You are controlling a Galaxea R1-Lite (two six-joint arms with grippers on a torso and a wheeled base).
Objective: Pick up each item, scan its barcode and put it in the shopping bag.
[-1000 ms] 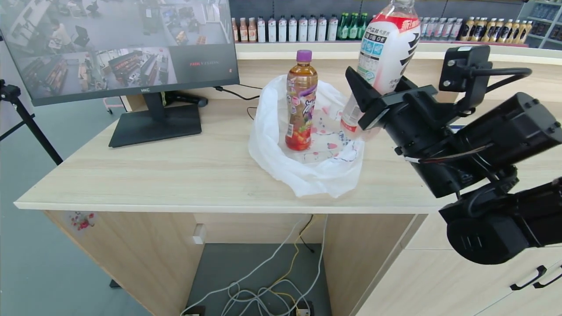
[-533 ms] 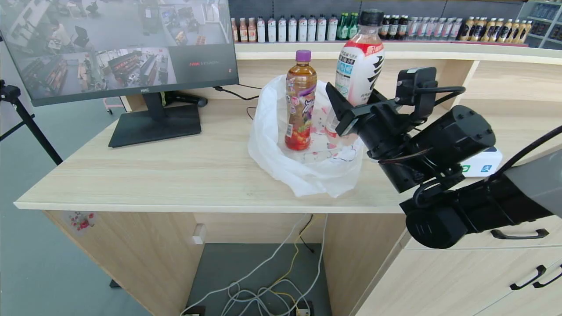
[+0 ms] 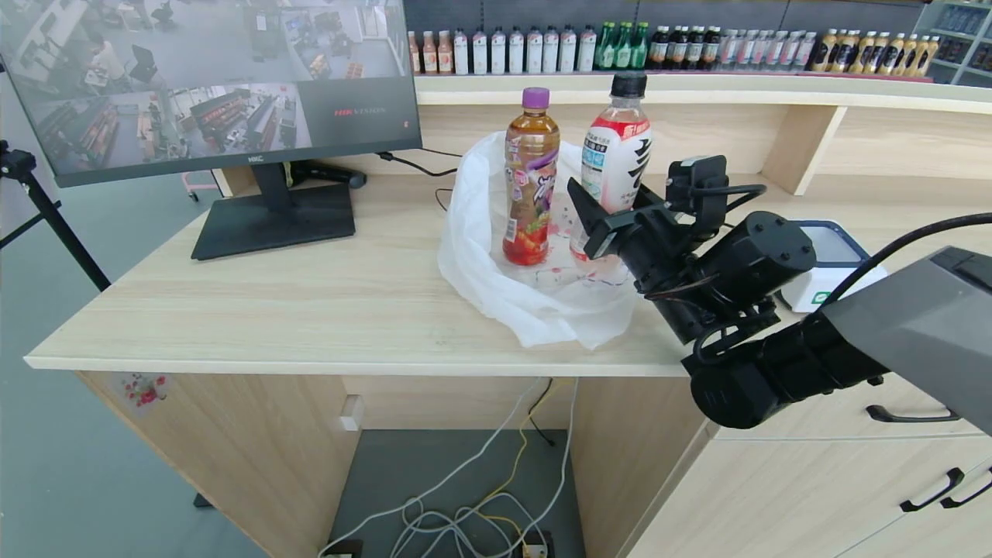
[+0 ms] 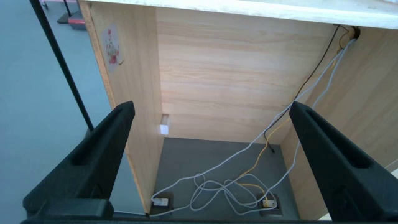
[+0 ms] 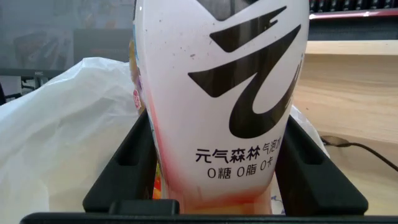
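A: Right gripper [image 3: 608, 221]?
B: Clamped around the lower body of the white bottle [image 3: 616, 167], one finger on each side. Held upright, black cap on top.
A: And where, exactly?
B: At the open mouth of the shopping bag [image 3: 496, 287], base down among the plastic on the bag's right side. Cannot tell whether resting on the bottom or hanging just above.
A: Anything else in the bag?
B: A brown tea bottle [image 3: 532, 178] with a purple cap, standing upright inside, just left of the white bottle.
A: Left gripper [image 4: 214, 162]?
B: Spread wide, holding nothing, low down in front of the counter [image 3: 310, 302], facing the recess with loose cables [image 4: 236, 186] on the floor.
A: Rest of the counter?
B: Monitor [image 3: 209, 85] at far left. White scanner [image 3: 833, 260] to the right of the bag, partly behind the right arm.
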